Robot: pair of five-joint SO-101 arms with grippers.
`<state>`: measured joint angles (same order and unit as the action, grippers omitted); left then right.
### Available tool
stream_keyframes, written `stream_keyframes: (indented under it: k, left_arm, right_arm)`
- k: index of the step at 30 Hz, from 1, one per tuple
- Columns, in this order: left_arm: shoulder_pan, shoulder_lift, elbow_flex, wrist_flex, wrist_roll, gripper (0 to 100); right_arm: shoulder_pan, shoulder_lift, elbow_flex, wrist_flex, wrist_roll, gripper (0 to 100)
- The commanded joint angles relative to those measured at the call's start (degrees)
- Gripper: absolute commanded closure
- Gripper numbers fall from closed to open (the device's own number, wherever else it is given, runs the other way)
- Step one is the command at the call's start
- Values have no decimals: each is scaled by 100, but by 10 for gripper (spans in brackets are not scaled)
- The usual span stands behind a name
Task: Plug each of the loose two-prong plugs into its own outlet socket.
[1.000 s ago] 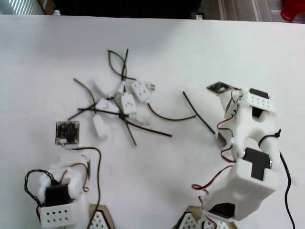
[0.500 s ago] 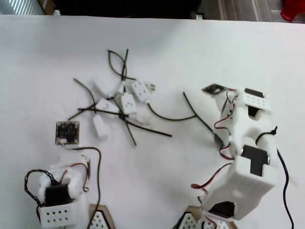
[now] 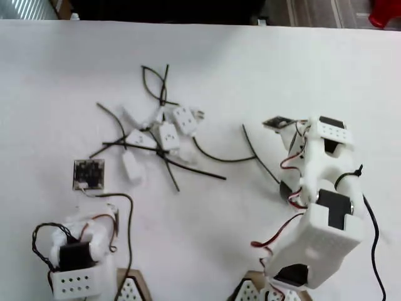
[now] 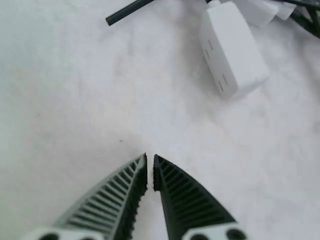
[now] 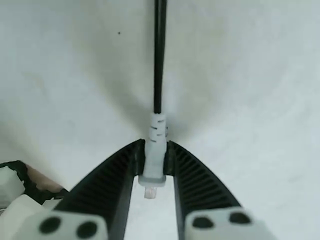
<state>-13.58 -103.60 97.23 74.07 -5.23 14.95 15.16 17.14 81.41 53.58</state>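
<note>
Your right gripper (image 5: pixel 154 150) pinches a white plug (image 5: pixel 156 131) by its body. The plug's black cord (image 5: pixel 159 55) runs away across the white table (image 3: pixel 263 69). Your left gripper (image 4: pixel 150 159) is pressed together, empty, near a white outlet block (image 4: pixel 232 50). A tangle of outlets and cords (image 3: pixel 168 135) lies mid-table.

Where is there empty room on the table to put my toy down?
Bare spots: the wide far strip of the table beyond the tangle of cords and white sockets; the near middle, between the left arm and the right arm. Crowded: the tangle itself, and where a black cord runs toward the right arm.
</note>
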Motion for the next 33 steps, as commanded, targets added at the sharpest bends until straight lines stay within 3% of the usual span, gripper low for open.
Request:
stream_keyframes:
  k: [1,8,19,23,29,33]
  left_arm:
    - [84,-22,-18,-70,-62,950]
    - [92,-22,-18,-70,-62,950]
    - [110,-22,-571,-554,-62,952]
    - [119,-22,-818,-958,-62,954]
    - [136,-22,-1169,-1899,-18,954]
    - [532,-22,-1292,-2576,-18,954]
  right_arm:
    - [119,-760,-158,189,79,981]
    - [365,-2870,598,110,448,981]
    - [505,-5508,2655,-1174,352,981]
    - [470,-5974,2954,-1516,-413,981]
    - [-321,-6404,2980,-1534,-2259,981]
    - [-831,-6695,3165,-2149,-3218,981]
